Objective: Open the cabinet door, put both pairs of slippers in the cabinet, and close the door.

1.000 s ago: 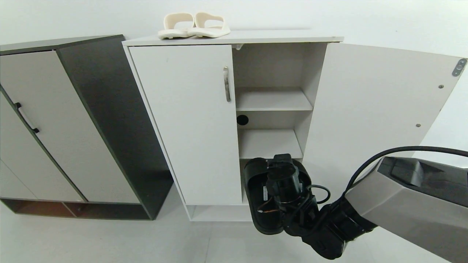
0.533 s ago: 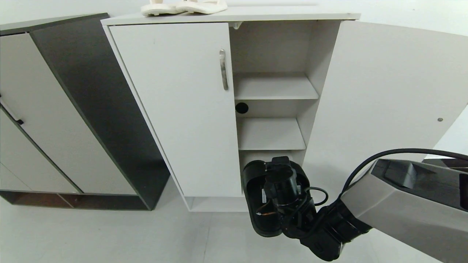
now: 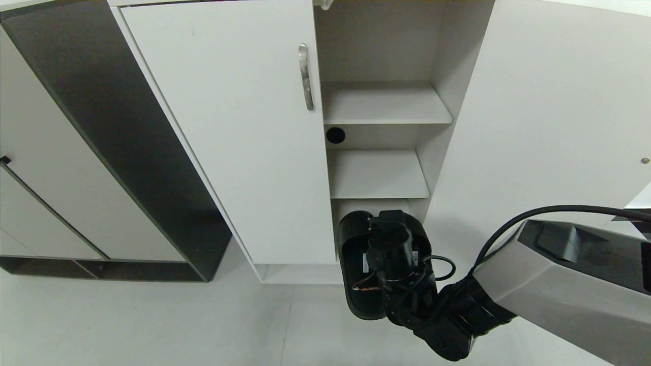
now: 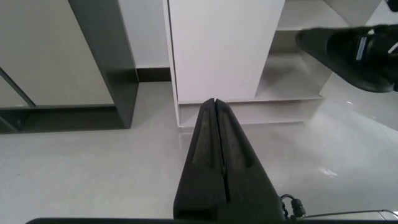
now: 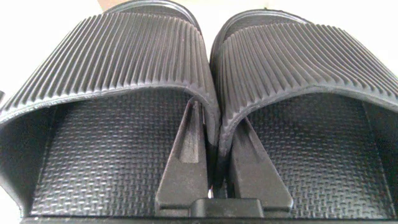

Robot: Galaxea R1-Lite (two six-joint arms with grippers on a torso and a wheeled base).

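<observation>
A pair of black slippers (image 3: 357, 264) hangs side by side in front of the white cabinet's lowest compartment (image 3: 356, 206), well above the floor. My right gripper (image 3: 387, 241) is shut on their adjoining inner walls; in the right wrist view its fingers (image 5: 186, 155) pinch the two ribbed straps (image 5: 124, 62) together. The cabinet's right door (image 3: 534, 127) stands wide open. Its left door (image 3: 229, 132) is closed, with a metal handle (image 3: 304, 76). My left gripper (image 4: 215, 106) is shut and holds nothing, well above the floor facing the cabinet's base, with the black slippers (image 4: 348, 50) off to one side.
Two bare shelves (image 3: 381, 104) (image 3: 379, 175) sit above the lowest compartment, with a round hole (image 3: 335, 135) in the back wall. A dark-sided cabinet (image 3: 101, 127) stands to the left. Grey floor (image 3: 152, 320) lies in front.
The head camera has moved closer and lower, so the cabinet has slid up in the picture. My right gripper with the black slippers has edged slightly toward the lowest compartment.
</observation>
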